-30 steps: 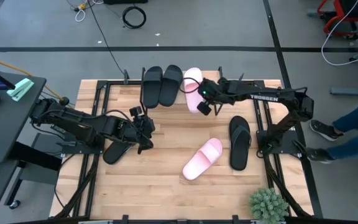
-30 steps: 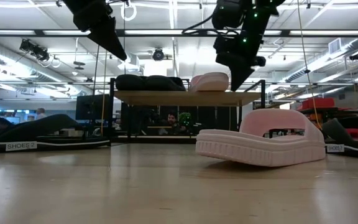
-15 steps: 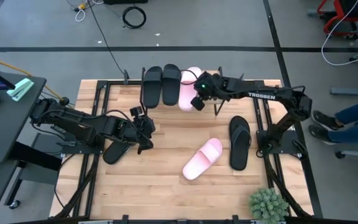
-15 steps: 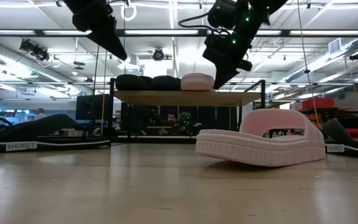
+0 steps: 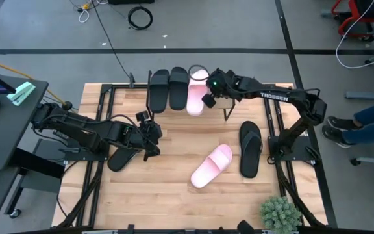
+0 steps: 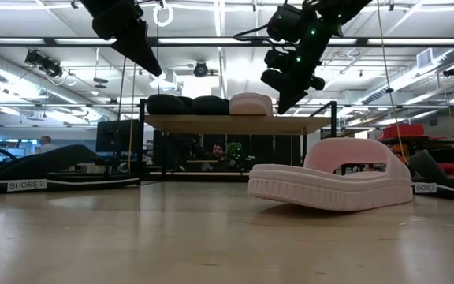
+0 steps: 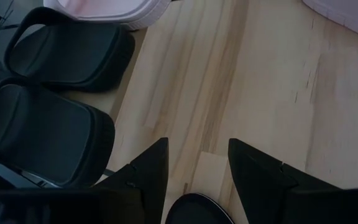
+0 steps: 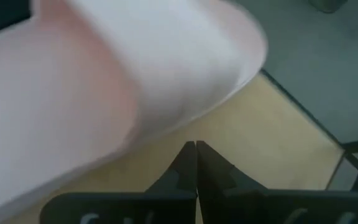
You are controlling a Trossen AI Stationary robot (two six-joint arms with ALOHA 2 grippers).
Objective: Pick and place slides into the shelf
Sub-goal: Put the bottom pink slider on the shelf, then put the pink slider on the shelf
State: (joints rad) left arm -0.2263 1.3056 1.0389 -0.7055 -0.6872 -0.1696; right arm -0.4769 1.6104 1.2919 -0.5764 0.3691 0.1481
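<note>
Left end effector (image 5: 149,135) hovers high over the surface (image 5: 167,182), fingers spread and empty; a black slide (image 5: 121,157) lies right beside it, partly under the arm, so that one is the left arm's closest pick. Pink slide (image 5: 211,166) sits mid-surface, long axis diagonal, roughly between the two arms. Second loose black slide (image 5: 250,149) lies on the right side, long axis running front-to-back, nearer the right arm. Far end: shelf (image 5: 239,104) already carries two black slides (image 5: 168,89) and one pink (image 5: 196,99), side by side, all lengthwise front-to-back. Right end effector (image 5: 208,99) is just at the shelved pink slide's right edge, fingers pressed together, gripping nothing. Judgement: the free shelf slot is right of that pink one.
</note>
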